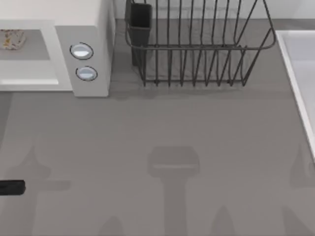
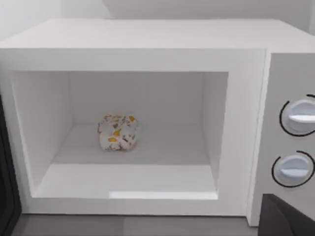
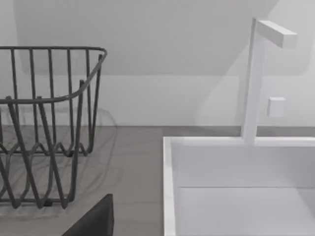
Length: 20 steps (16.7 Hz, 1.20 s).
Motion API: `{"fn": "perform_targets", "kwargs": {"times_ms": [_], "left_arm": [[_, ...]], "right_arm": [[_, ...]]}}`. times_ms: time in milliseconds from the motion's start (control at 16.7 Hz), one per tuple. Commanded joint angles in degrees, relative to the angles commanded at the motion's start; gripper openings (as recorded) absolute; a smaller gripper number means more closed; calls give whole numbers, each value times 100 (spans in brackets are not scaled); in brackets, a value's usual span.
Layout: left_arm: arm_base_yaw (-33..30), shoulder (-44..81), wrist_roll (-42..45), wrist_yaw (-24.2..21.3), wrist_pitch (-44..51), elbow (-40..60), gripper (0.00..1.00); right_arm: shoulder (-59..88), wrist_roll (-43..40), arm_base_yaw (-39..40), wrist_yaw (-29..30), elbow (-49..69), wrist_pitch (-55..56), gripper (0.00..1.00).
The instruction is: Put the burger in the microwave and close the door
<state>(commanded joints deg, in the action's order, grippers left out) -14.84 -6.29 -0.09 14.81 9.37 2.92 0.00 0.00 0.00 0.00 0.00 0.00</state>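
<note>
The burger (image 2: pixel 117 133) sits inside the microwave (image 1: pixel 91 19), resting on the cavity floor toward the back and a little off centre, clear of both side walls; from above it shows at about ten o'clock on the tabletop (image 1: pixel 162 132), just inside the opening. By my judgement the placing step is complete and the closing step is now in hand. The door (image 2: pixel 7 191) is swung open, showing as a dark edge beside the cavity mouth in the left wrist view. The left tool (image 1: pixel 12 187) appears as a dark tip at nine o'clock on the tabletop's edge, out in front of the microwave; whether its fingers are spread or pressed together I cannot tell. The right arm is parked toward three o'clock, its camera facing the wire dish rack (image 1: pixel 197 44) and the white sink (image 3: pixel 236 187); its tool's state I cannot tell either. The next move, as I judge it, calls for the left arm to get behind the open door and sweep it round onto the cavity frame without disturbing the burger. Count: one burger, one microwave with one door and two round knobs (image 1: pixel 81 51), one dish rack with one dark cup holder (image 1: pixel 140 19), one sink with one faucet (image 3: pixel 256 78).
</note>
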Motion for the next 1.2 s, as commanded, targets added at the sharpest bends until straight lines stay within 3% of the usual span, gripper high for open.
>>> {"fn": "perform_targets", "kwargs": {"times_ms": [1200], "left_arm": [[-20, 1125, 14, 31, -680, 465, 0]], "right_arm": [[0, 0, 0, 0, 0, 0, 100]]}}
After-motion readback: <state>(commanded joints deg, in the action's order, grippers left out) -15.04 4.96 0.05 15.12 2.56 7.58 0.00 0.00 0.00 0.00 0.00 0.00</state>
